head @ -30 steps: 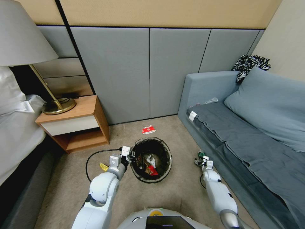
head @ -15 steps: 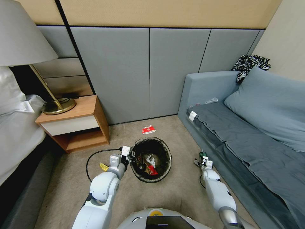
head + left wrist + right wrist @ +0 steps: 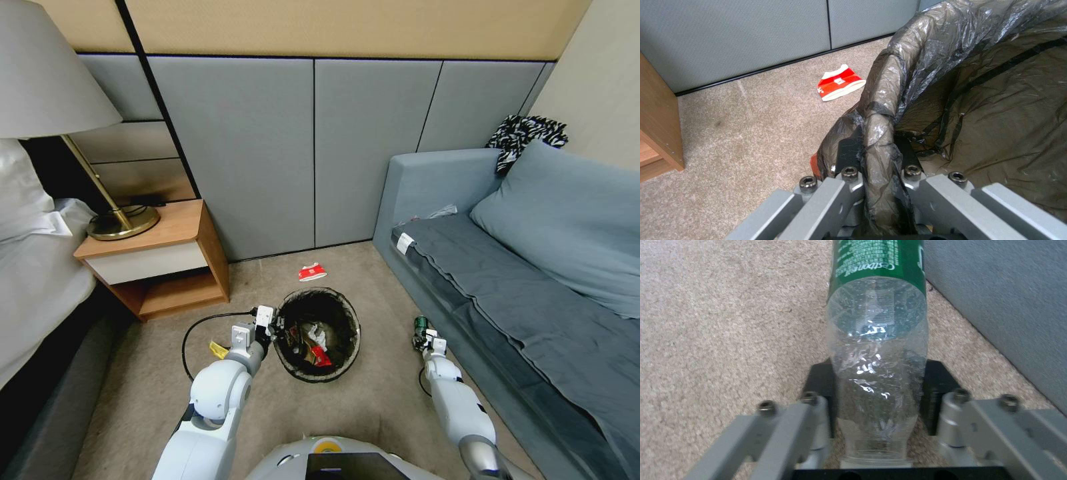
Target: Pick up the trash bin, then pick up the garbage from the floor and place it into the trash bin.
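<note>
While the left gripper (image 3: 876, 173) clamps its jaws on the trash bin (image 3: 317, 334) rim at centre floor, the right gripper (image 3: 878, 400) is closing its jaws around a green-labelled plastic bottle (image 3: 877, 340) beside the sofa (image 3: 533, 287). Its slick, crushable wall may slip. The left wrist view alone details the red carton (image 3: 839, 82) on the far carpet.

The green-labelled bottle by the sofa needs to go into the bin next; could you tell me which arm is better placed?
Right: the right gripper already brackets the bottle, while the left gripper is clamped on the trash bin rim.
</note>
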You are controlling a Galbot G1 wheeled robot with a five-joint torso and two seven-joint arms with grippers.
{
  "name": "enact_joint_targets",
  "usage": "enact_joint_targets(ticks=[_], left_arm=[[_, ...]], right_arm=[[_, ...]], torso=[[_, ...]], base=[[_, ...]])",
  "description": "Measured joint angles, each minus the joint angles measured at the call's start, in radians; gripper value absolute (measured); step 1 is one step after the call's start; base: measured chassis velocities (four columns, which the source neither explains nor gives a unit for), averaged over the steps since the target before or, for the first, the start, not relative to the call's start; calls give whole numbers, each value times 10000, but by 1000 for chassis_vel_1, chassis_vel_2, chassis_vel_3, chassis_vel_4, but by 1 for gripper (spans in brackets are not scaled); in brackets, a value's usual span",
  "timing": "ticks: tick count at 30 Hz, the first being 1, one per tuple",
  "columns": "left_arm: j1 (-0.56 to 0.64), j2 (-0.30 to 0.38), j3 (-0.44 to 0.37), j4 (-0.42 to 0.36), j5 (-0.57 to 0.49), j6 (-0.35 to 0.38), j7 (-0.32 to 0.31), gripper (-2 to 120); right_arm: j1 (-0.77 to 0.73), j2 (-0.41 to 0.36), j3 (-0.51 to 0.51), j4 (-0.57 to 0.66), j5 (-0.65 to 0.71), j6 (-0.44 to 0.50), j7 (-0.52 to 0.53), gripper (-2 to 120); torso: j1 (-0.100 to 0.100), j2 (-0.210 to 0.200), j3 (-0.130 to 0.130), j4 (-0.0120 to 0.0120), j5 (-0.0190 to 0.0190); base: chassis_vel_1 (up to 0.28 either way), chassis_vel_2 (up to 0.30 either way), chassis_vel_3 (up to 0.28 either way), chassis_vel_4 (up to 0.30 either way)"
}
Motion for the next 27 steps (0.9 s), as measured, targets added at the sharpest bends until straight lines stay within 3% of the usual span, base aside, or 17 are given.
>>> enact_joint_targets(ticks=[8, 9, 15, 19, 20, 21, 22, 24, 25, 27], left_arm=[[47, -31, 21, -43, 62, -5, 0, 1], [79, -44, 26, -51, 97, -5, 0, 1], [99, -38, 20, -60, 106, -5, -1, 1], [111, 12, 5, -61, 126, -5, -10, 1], [111, 12, 5, -61, 126, -5, -10, 1], [111, 15, 7, -62, 125, -4, -8, 1], [112, 40, 3, -61, 125, 5, -17, 1], [115, 35, 3, -62, 126, 8, -20, 1], [116, 37, 9, -53, 126, 13, -29, 1], [136, 37, 18, -31, 126, 17, -33, 1]], right_arm=[[-249, -4, 143, 474, 232, 43, -11, 25], [-569, -68, 214, 1299, 674, -220, -72, 25], [-840, -122, 210, 1910, 889, -348, -103, 25], [-1660, -360, 182, 4085, 1405, -707, -159, 25], [-1660, -360, 182, 4085, 1405, -707, -159, 25], [-1762, -397, 171, 4324, 1428, -743, -184, 25], [-2181, -550, 147, 5251, 1440, -753, -314, 25], [-2326, -623, 144, 5549, 1417, -721, -362, 25], [-2654, -800, 150, 6171, 1353, -644, -466, 25], [-3080, -969, 135, 6913, 1350, -634, -552, 25]], torso=[[0, 0, 0, 0, 2], [0, 0, 0, 0, -4], [0, 0, 0, 0, 9], [0, 0, -1, -2, -5], [0, 0, -1, -2, -5], [0, 0, 0, 7, -2], [0, 0, 0, -1, 15], [0, 1, -1, 5, 8], [-1, 1, -2, -1, -16], [0, 0, -1, -5, 7]], base=[[0, 0, 0, 0], [0, 0, 0, 0], [0, 0, 0, 0], [0, 0, 0, 0], [0, 0, 0, 0], [0, 0, 0, 0], [0, 0, 0, 0], [0, 0, 0, 0], [0, 0, 0, 0], [0, 0, 0, 0]])
